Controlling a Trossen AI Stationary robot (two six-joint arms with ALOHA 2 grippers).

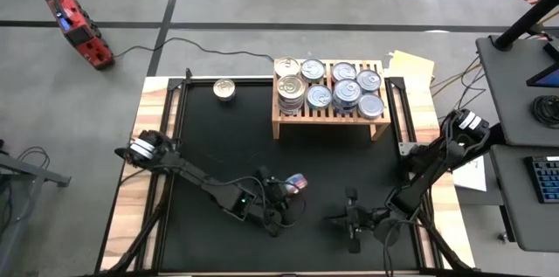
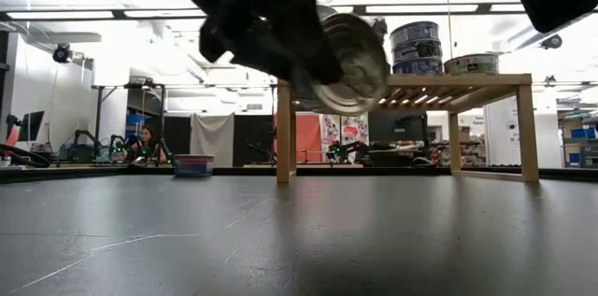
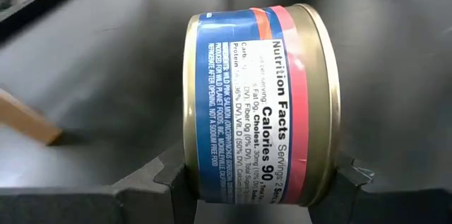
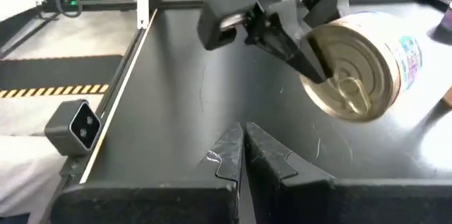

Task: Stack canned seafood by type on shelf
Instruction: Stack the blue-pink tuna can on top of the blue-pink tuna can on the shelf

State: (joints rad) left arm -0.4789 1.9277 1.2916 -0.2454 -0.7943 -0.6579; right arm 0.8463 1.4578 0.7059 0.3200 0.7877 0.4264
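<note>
My left gripper (image 1: 286, 186) holds one tin of canned seafood (image 3: 258, 97) with a blue and pink label above the black mat, near the table's front middle. The low view shows this can (image 2: 350, 63) clear of the mat. The shelf (image 1: 330, 116), a low light-wood rack, stands on its short legs at the far right of the mat and carries several silver-lidded cans (image 1: 345, 89), some of them stacked. A single can (image 1: 224, 90) sits flat on the mat to the left of the shelf. My right gripper (image 1: 351, 221) hovers shut and empty to the right of the held can. My left gripper pinches the can by its two flat ends between its two fingers, one finger (image 4: 304, 53) lying across the pull-tab lid (image 4: 349, 86), the other on the bottom end (image 3: 189, 171). The fingers slant down from the table's left. The can stands on edge, lifted clear of the mat.
The black mat (image 1: 218, 155) has bare room between the arms and the shelf. A red tool (image 1: 79, 28) lies on the floor beyond the table's far left. Another desk with a keyboard (image 1: 546, 176) stands to the right. A person sits far off in the room (image 2: 145, 142).
</note>
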